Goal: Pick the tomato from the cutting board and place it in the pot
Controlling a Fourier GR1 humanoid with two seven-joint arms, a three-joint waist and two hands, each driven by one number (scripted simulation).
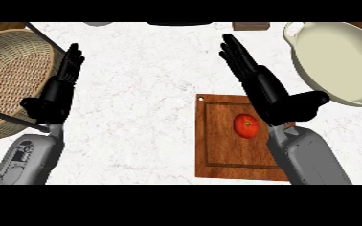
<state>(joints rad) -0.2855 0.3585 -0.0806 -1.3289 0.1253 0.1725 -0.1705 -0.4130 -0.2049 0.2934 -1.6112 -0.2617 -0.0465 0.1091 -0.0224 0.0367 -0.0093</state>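
Low in the frame's right half, the tomato (246, 125) sits on the cutting board (222, 158), just left of the right robot hand (272, 93), fingers straight. The left robot hand (58, 91), also straight-fingered, stands at left beside a wicker basket (21, 72). Bare white worktop (141, 91) lies between them. The pot (332, 60) occupies the upper right edge.

Tomato (246, 125) on cutting board (226, 163), pot (332, 67) behind at right
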